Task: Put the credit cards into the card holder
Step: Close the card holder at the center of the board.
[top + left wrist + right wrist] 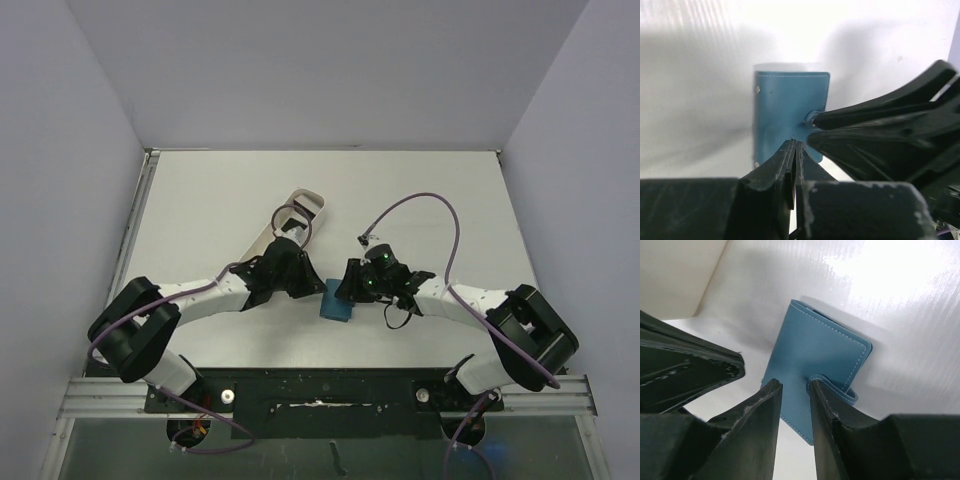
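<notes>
From above, the teal card holder point(337, 302) lies on the table point(430, 200), with the left gripper point(312, 287) and right gripper point(352, 290) both at it. The left wrist view shows the left jaws pressed shut, tips at the holder's near edge. The right wrist view shows the right jaws parted over the holder, one finger point(826, 407) against its snap tab point(842, 390).
</notes>
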### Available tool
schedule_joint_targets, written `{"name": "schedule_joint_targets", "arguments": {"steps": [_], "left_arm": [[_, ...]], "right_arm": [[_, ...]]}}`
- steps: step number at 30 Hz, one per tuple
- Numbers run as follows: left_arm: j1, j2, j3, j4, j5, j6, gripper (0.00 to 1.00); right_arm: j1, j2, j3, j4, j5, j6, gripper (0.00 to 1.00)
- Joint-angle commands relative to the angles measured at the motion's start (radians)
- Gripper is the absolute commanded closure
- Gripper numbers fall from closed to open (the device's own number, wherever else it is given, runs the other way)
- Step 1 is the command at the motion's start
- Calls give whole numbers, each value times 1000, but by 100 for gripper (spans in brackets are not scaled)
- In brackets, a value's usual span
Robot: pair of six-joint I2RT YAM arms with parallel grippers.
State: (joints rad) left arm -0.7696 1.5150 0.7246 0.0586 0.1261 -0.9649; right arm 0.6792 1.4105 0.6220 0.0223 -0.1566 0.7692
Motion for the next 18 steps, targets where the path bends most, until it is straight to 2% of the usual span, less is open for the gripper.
{"name": "schedule_joint_targets", "arguments": {"steps": [1, 13, 18], "left_arm": [[4, 21, 48, 62, 7, 3, 100], [-1, 98, -30, 130, -5, -9, 99], [-3, 105, -36, 129, -8, -14, 98]], "right_arm": [[-8, 35, 22, 36, 7, -2, 70], [-7, -1, 3, 48, -47, 8, 70], [-7, -71, 13, -58, 42, 28, 70]]}}
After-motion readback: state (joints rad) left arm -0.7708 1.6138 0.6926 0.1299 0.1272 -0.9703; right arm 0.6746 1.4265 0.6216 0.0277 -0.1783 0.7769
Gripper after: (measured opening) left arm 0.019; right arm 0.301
